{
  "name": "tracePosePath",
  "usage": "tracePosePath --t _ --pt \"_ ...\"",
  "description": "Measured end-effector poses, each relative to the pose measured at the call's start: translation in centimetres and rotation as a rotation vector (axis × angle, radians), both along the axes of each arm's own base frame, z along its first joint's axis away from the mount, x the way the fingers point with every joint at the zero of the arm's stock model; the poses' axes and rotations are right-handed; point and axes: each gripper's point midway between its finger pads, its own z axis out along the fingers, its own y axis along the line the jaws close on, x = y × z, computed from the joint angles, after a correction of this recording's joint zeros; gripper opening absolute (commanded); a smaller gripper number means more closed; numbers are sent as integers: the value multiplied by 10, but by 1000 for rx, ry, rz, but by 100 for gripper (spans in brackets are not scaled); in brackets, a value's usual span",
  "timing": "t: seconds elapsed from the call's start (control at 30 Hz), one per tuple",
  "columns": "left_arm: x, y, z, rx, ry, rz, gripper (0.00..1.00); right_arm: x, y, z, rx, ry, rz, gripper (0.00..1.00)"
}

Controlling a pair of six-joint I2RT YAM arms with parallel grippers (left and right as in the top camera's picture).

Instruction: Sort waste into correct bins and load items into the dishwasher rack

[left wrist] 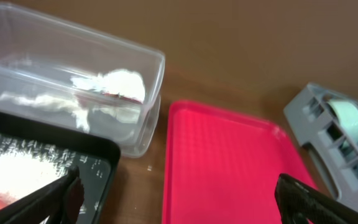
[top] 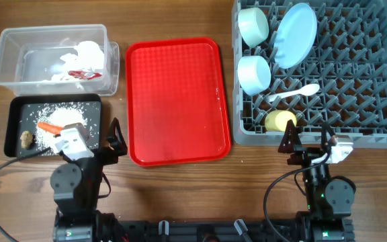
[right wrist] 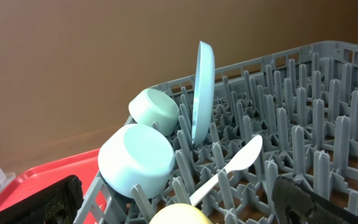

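Overhead, start at your far left: the clear tub (top: 5,64) holds the crumpled white paper (top: 86,52), with the red snack wrapper (top: 84,74) lying against its near side. Just nearer to you sits the black tray (top: 15,107), carrying the loose rice (top: 64,117), the carrot (top: 47,126) at the rice's edge and the brown lump (top: 26,138) in the near left corner. Your left gripper (top: 115,140) hangs just off the tray's right end, jaws spread wide with nothing between them. The red serving tray (top: 177,101) takes the middle of the table.

On the right, the dishwasher rack (top: 381,101) contains the far bowl (top: 252,25), the near bowl (top: 254,74), the plate (top: 294,35) beside them, the spoon (top: 293,94) and the yellow cup (top: 280,120) by the near wall. Your right gripper (top: 308,142) sits just outside that wall, also gaping wide and holding nothing.

The wrapper's print is too small to read in any view.

The left wrist view shows the tub side-on, with the paper heaped toward its right wall (the wrapper is only a red sliver at the paper's lower edge). The right wrist view adds what the overhead view flattens. The plate stands on edge between pegs, both bowls lie on their sides with bases toward the camera, and the spoon rests slanted across the pegs. The cup shows there only as a yellow curve at the bottom edge.
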Motion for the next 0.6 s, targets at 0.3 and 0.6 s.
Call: tracePosePath --t 0.3,0.6 --pt "-6 0 16 1 -269 2 100 0 0 0 0 0 0 100" --pt "-7 0 26 3 -354 5 100 0 0 0 0 0 0 100"
